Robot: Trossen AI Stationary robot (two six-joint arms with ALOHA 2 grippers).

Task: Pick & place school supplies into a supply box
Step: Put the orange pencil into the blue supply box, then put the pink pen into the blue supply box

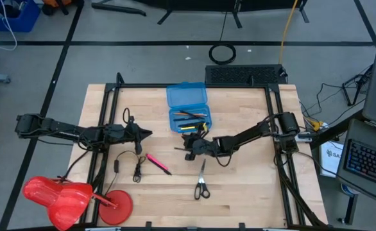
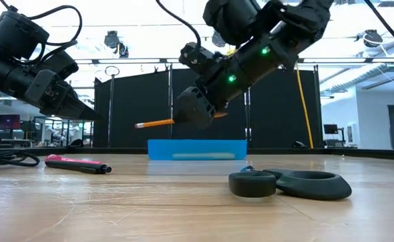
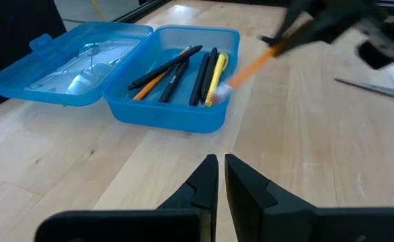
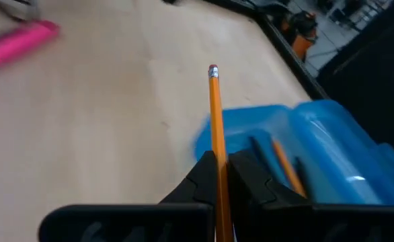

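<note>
The supply box (image 1: pixel 187 109), a small blue case, lies open at the table's far middle, its lid (image 3: pixel 83 60) flat beside its tray. Several pens and pencils (image 3: pixel 183 70) lie in the tray. My right gripper (image 2: pixel 193 111) hovers just near of the box, shut on an orange pencil (image 4: pixel 215 121). A pink pen (image 1: pixel 157 163) and black-handled scissors (image 1: pixel 201 186) lie flat on the table nearer the front. My left gripper (image 3: pixel 221 168) waits shut to the box's left, touching nothing. My right gripper pinches the orange pencil's shaft (image 4: pixel 216 165) between its two fingers. The pencil runs along the fingers and sticks out ahead of them, eraser end (image 4: pixel 213 69) foremost; its other end is hidden by the gripper. It is lifted clear of the table, nearly level (image 2: pixel 155 124).
A thin black cable (image 1: pixel 136 168) lies beside the pink pen. Red plastic things (image 1: pixel 66 196) sit at the near left corner. A black frame (image 1: pixel 104 122) borders the tabletop. Bare wood stretches along the right and the near middle.
</note>
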